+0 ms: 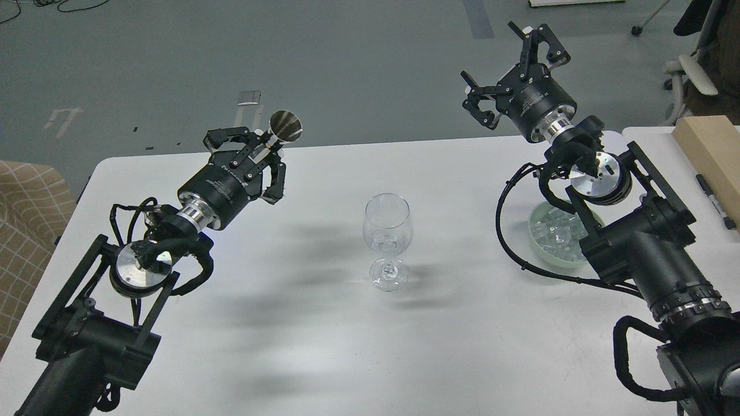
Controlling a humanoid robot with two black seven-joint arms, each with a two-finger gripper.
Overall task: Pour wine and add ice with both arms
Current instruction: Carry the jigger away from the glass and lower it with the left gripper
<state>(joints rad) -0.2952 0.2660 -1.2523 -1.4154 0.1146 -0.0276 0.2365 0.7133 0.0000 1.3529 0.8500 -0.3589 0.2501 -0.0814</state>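
Note:
A clear stemmed wine glass (387, 240) stands upright mid-table, with a little clear liquid at the bottom of its bowl. My left gripper (258, 151) is shut on a shiny steel jigger (281, 129), held high over the table's back left, well left of the glass, its mouth tilted up and to the right. My right gripper (509, 63) hangs open and empty, raised above the table's far right edge. Ice (555, 234), small clear cubes, fills a pale green bowl (543, 254) on the right, partly hidden behind my right arm.
A wooden block (711, 153) and a black marker (716, 202) lie on the adjoining table at the far right. An office chair (694, 63) stands on the floor behind. A chequered cushion (26, 225) sits off the table's left edge.

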